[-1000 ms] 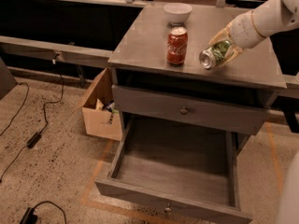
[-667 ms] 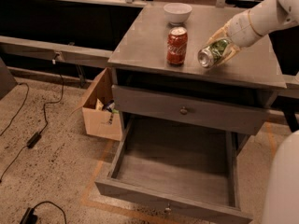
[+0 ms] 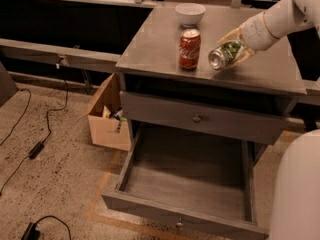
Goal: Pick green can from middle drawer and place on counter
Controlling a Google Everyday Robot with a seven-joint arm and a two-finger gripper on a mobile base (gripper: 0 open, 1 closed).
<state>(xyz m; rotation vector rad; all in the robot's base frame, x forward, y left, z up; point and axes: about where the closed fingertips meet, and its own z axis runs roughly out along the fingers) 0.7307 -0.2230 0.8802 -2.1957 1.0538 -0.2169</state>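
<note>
My gripper (image 3: 235, 46) is over the right part of the counter (image 3: 155, 44) and is opening around the green can (image 3: 225, 55). The can lies tilted on its side, silver end toward the front left, just above or touching the counter. The arm reaches in from the upper right. The middle drawer (image 3: 185, 181) is pulled out below and nothing lies in it. The red cola can (image 3: 189, 49) stands upright just left of the green can.
A white bowl (image 3: 190, 13) sits at the back of the counter. A shut drawer front with a round knob (image 3: 196, 118) is above the open drawer. A cardboard box (image 3: 107, 116) stands left of the cabinet. Cables (image 3: 35, 149) lie on the floor. The robot's white body (image 3: 297, 194) fills the lower right.
The gripper and green can have shifted slightly down and left toward the counter surface. The robot's white body now shows larger at lower right.
</note>
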